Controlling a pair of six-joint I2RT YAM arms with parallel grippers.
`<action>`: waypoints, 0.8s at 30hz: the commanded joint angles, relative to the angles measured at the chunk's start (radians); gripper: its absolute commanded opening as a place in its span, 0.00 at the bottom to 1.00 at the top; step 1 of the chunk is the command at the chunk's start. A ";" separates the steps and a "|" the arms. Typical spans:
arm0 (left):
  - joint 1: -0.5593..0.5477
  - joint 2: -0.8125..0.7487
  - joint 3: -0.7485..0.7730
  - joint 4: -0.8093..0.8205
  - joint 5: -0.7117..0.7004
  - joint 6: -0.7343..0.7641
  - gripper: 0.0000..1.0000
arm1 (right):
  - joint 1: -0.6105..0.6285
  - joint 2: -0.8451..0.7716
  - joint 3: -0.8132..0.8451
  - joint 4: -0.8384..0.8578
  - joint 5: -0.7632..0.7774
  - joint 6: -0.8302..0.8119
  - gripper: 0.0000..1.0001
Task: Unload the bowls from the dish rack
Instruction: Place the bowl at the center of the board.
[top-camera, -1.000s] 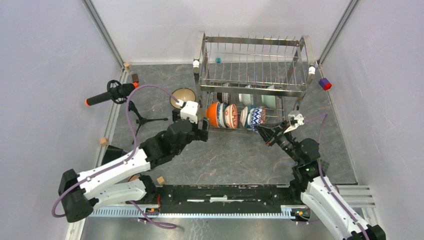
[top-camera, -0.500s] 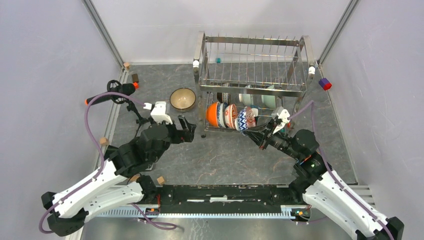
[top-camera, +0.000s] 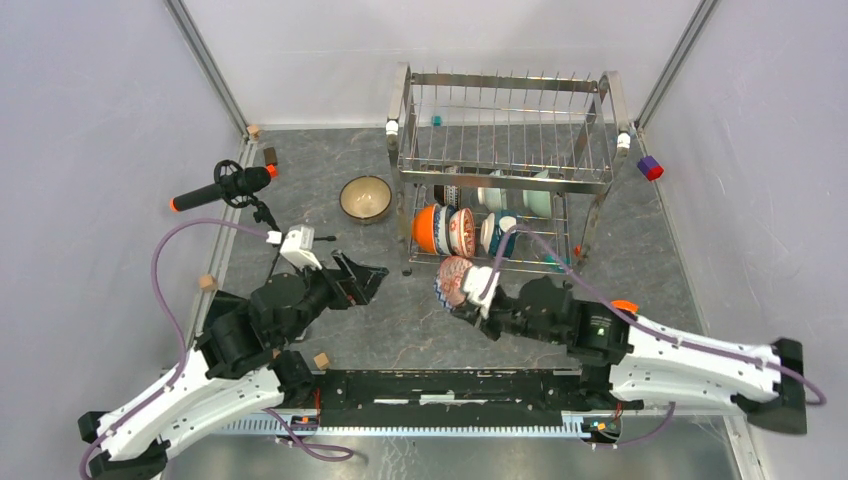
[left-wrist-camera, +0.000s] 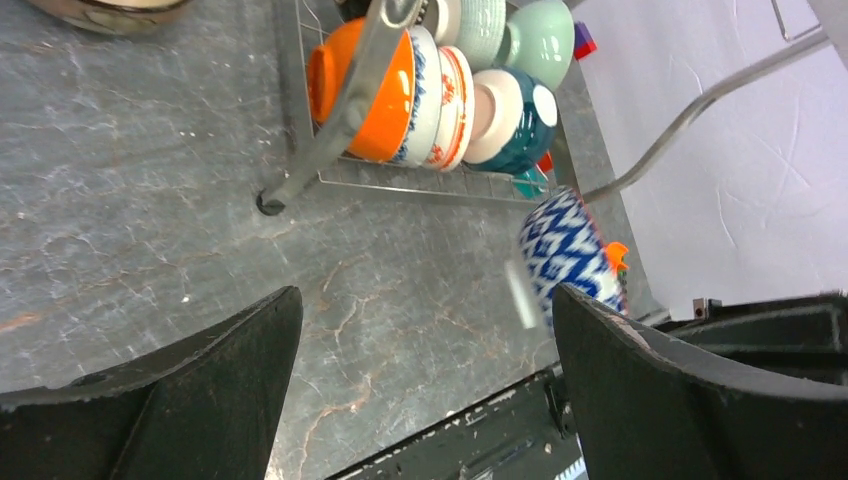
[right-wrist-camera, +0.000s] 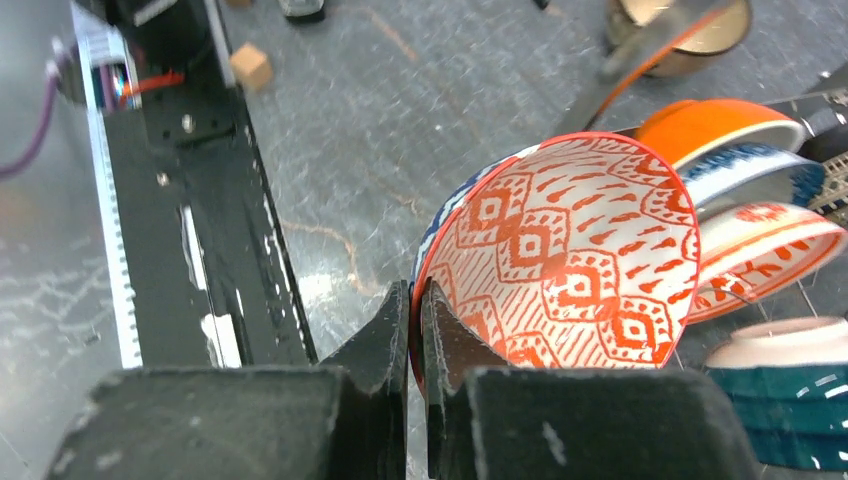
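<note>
Your right arm has swung down and across from the rack's front, and the patterned bowl (top-camera: 455, 282) has come out with it. A second ago it stood on the lower tier. Now it is held over the table (top-camera: 400, 325), just in front of the dish rack (top-camera: 505, 182) and clear of the wires. The right gripper (top-camera: 466, 304) is clamped tight on the rim, one finger inside and one outside. Your right wrist view shows the red-orange diamond pattern of the inside, with the bowl tipped on edge. The left wrist view catches its blue-and-white zigzag outside. Your left arm has pulled back toward the near left. The left gripper (top-camera: 365, 279) has its fingers spread wide with nothing between them, facing the rack's front leg. On the lower tier, on edge in a row, stand the orange bowl (top-camera: 427, 228), a blue-and-white bowl right against it, the red-marked white bowl, then the teal bowl (top-camera: 497, 232). The pale green bowl (top-camera: 538, 203) sits behind them. The tan bowl (top-camera: 365, 197) rests upright on the table, left of the rack.
</note>
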 joint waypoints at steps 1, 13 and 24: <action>-0.002 0.076 0.038 0.016 0.148 -0.002 1.00 | 0.189 0.094 0.094 -0.030 0.301 -0.153 0.00; -0.140 0.254 0.090 -0.095 0.165 0.072 1.00 | 0.368 0.198 0.024 -0.087 0.427 -0.264 0.00; -0.367 0.530 0.242 -0.169 -0.075 0.095 0.99 | 0.471 0.250 0.020 -0.126 0.489 -0.286 0.00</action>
